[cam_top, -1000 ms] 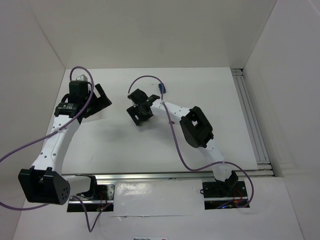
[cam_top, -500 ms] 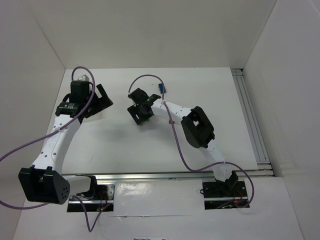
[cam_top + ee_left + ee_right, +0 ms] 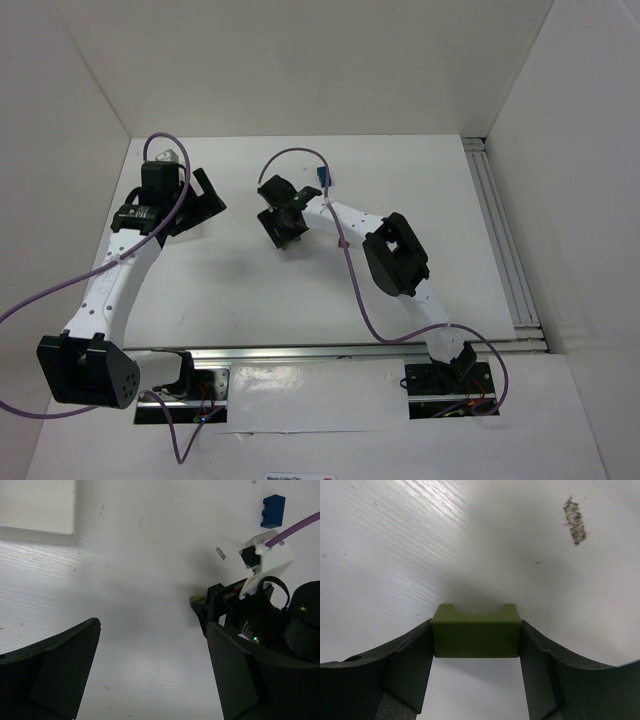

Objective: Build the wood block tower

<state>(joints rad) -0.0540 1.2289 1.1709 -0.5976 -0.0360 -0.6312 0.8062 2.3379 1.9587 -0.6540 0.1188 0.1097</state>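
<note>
Your right gripper (image 3: 476, 630) has crept a little farther from the bases over the last second, while the left arm sits as it did. The right gripper's two dark fingers (image 3: 410, 670) press in on the short ends of an olive green block (image 3: 476, 639), pinching it square between them. The block has a curved notch cut into its far face. A soft shadow lies on the white table (image 3: 420, 200) just beyond it, but you cannot tell from these views whether the block touches the surface or hangs just above it.

From above, that gripper is left of the table's middle. A blue block (image 3: 321, 178) lies on the table just beside the right wrist, on its far side, close to the purple cable (image 3: 290, 155).

Your left gripper (image 3: 152, 630) is spread wide with only bare table between its fingers. It faces the right gripper from the left. A white tray (image 3: 35, 505) shows in the upper left corner of the left wrist view, well apart from the blue block.
</note>
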